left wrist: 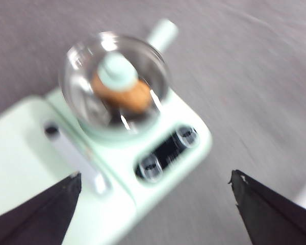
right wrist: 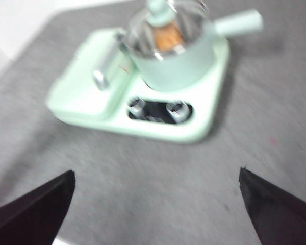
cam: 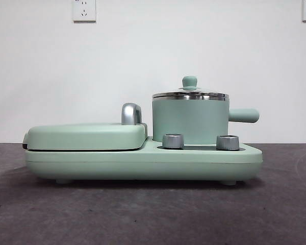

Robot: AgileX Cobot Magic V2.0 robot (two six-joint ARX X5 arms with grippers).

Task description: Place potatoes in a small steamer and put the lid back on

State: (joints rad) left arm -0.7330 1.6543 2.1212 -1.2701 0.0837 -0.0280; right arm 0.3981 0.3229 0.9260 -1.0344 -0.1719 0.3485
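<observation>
Potato (left wrist: 126,96), orange-brown and oblong, is lying inside the small steamer (cam: 189,121), showing through the glass lid (cam: 190,95) in both wrist views; from the front it is hidden behind the pot wall. The lid is sitting level on the steel rim, its mint-green knob (cam: 189,81) standing upright at the centre, so the task is looking finished as things lie.

Judging by its look, the potato is firm and fairly heavy for its size, with rough skin that is offering good friction; a grip across its narrow middle would be the safest hold. The lid is the delicate piece: glass is brittle and smooth, the steel rim slippery, so the small knob is the only sensible place to pinch, and it is giving little surface to hold.

The steamer is a mint-green cylinder with a stubby side handle (cam: 244,115), sitting in the round seat of a mint-green cooker base (cam: 143,162), behind two steel dials (cam: 173,141). Beside it the flat griddle lid (cam: 86,136) is lying closed, with its chrome handle (cam: 131,113).

The left gripper (left wrist: 155,196) is hanging above the appliance, jaws spread wide and holding nothing. The right gripper (right wrist: 157,196) is hovering above the table (cam: 153,214) in front of the base, jaws likewise wide apart and empty.
</observation>
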